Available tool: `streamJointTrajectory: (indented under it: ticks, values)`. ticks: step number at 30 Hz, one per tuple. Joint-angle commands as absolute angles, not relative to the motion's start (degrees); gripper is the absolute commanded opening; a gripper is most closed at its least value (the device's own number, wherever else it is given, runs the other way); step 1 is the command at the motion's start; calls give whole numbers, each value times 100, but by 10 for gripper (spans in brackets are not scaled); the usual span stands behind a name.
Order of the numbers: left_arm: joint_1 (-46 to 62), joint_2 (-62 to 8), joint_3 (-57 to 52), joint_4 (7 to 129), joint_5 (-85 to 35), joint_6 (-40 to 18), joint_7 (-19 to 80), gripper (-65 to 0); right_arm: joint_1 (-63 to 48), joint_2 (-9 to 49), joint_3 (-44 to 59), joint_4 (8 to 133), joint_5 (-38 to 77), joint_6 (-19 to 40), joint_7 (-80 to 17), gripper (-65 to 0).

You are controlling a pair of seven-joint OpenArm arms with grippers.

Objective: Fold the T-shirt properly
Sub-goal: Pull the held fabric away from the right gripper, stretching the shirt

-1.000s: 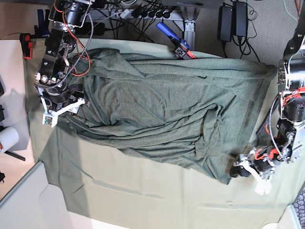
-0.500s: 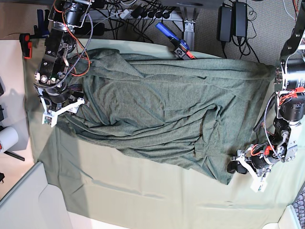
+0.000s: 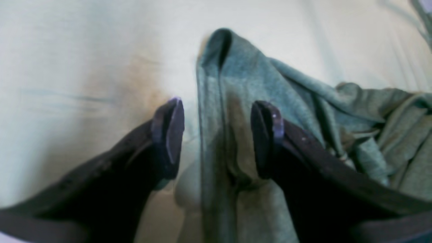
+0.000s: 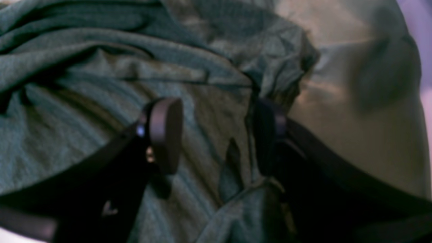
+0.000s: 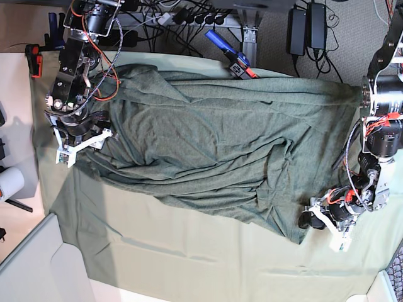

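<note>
The T-shirt (image 5: 208, 145) lies spread and wrinkled across the pale mint table cloth (image 5: 189, 258). My left gripper (image 5: 318, 221) is at the shirt's lower right corner. In the left wrist view it (image 3: 217, 135) is open, with a raised fold of the shirt (image 3: 236, 84) standing between its fingers (image 3: 168, 135). My right gripper (image 5: 85, 145) is at the shirt's left edge. In the right wrist view it (image 4: 217, 135) is open and low over the shirt's fabric (image 4: 84, 67), with the shirt's bunched edge by one of its fingers (image 4: 270, 135).
A blue-handled tool (image 5: 228, 51) lies at the table's back edge. Cables and a power strip (image 5: 189, 16) and black adapters (image 5: 308, 28) are behind it. A red clamp (image 5: 34, 60) and a white roll (image 5: 9, 182) are at the left. A pale board (image 5: 38, 264) is at the lower left.
My left gripper has moved a little left and up, onto the shirt's lower right corner. The right arm has not moved.
</note>
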State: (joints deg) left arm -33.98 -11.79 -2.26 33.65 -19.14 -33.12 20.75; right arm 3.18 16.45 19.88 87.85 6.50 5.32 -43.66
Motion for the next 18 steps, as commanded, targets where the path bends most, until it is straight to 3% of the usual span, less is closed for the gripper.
streamJointTrajectory:
  ticks: [1,13,15,18]
  values:
    - [-3538,-1135,-141,3433,-1933,-3413,2169,-296,408,1730,2018,8875,670,513,-4270,-316]
    - [-3542,-939,224,3454,-2180,-3424,2165,-299,429,1734,2023,8875,657,506,-4134,-316]
    - [-3540,-943,224,3454,-2176,-3435,2165,-343,462,1734,2058,8875,642,331,-4042,-316]
    - [-3538,-947,224,3454,-2158,-3553,2163,-508,635,1734,2226,8875,644,268,-3988,-315]
